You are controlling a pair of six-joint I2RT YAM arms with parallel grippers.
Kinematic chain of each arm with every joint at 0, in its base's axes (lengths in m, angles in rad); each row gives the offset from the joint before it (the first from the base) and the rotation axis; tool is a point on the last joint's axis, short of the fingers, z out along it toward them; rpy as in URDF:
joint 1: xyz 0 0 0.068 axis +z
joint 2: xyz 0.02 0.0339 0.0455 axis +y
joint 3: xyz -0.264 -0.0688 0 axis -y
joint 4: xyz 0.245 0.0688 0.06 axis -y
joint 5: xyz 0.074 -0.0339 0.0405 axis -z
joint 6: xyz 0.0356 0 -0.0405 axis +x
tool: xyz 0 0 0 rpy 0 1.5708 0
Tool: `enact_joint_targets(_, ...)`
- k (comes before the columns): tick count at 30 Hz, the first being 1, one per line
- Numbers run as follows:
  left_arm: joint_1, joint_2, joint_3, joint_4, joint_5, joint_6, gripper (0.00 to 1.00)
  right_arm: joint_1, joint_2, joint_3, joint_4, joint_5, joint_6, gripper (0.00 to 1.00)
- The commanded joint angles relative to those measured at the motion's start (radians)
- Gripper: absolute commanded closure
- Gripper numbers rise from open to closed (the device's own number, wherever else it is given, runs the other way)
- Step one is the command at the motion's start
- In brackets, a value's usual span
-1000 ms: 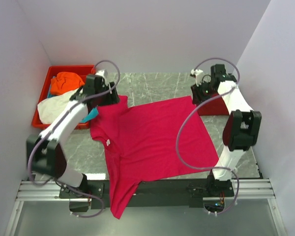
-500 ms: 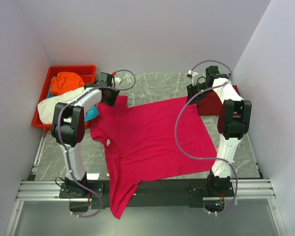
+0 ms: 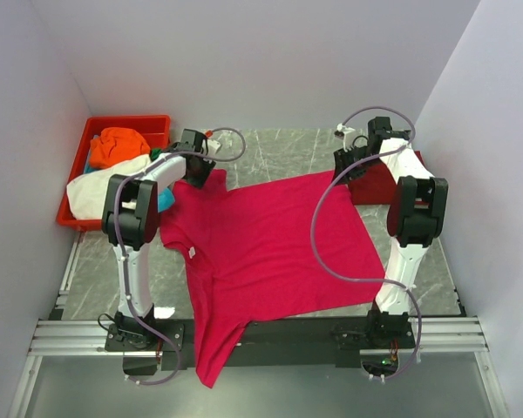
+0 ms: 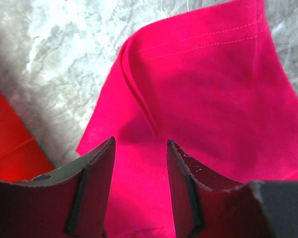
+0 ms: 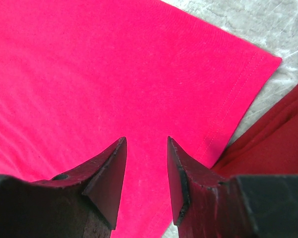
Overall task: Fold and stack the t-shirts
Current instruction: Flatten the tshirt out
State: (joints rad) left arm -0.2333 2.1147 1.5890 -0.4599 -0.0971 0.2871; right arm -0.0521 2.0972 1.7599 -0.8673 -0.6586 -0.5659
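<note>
Two grippers low at the far corners of one spread shirt

Left gripper (image 3: pixel 195 167) (image 4: pixel 139 144): jaws part-way apart, a clear gap between the dark fingers (image 4: pixel 97 178). Nothing clamped. Pink-red cloth fills the gap below; cannot tell whether the tips touch it. A raised crease in the cloth runs toward the gap, and a stitched hem crosses just beyond it.

Right gripper (image 3: pixel 344 165) (image 5: pixel 145 141): jaws likewise part-way apart, pointed tips over flat cloth near the shirt's far-right hem corner. Nothing held.

Bright pink-red t-shirt (image 3: pixel 261 235) (image 4: pixel 203 99) (image 5: pixel 89 64): lies open on the grey marble table (image 3: pixel 270 146), turned at a slant, taking up the middle between the two arms. Its near-left part hangs off the table's near edge, across the metal rail frame (image 3: pixel 70 335).

Darker red t-shirt (image 3: pixel 376 185) (image 5: pixel 273 144): on the table at far right, just beside the pink-red shirt's corner; the wrist view shows a thin strip of table between them further out.

Red plastic tray (image 3: pixel 131 120): far left. Orange t-shirt (image 3: pixel 118 144) bunched in it; white t-shirt (image 3: pixel 100 187) lying inside its near rim; a bit of teal t-shirt (image 3: pixel 164 202) showing by the left arm, close to the pink-red shirt's left edge
</note>
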Motion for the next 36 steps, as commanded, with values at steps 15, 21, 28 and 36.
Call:
enact_joint_targets(15, -0.001, 0.079, 0.121, -0.023, 0.014, 0.006, 0.81, -0.008, 0.012, 0.053, -0.004, 0.010, 0.001, 0.55)
enact_joint_targets(21, -0.003, 0.015, 0.086, 0.001, 0.007, -0.002, 0.99, -0.006, 0.050, 0.125, 0.067, 0.109, 0.076, 0.55)
enact_joint_targets(28, -0.001, -0.119, -0.017, 0.055, 0.026, -0.031, 0.99, 0.040, 0.190, 0.317, 0.045, 0.237, 0.130, 0.55)
enact_joint_targets(36, 0.000, -0.185, -0.071, 0.075, 0.039, -0.035, 1.00, 0.089, 0.288, 0.409, 0.085, 0.413, 0.156, 0.57)
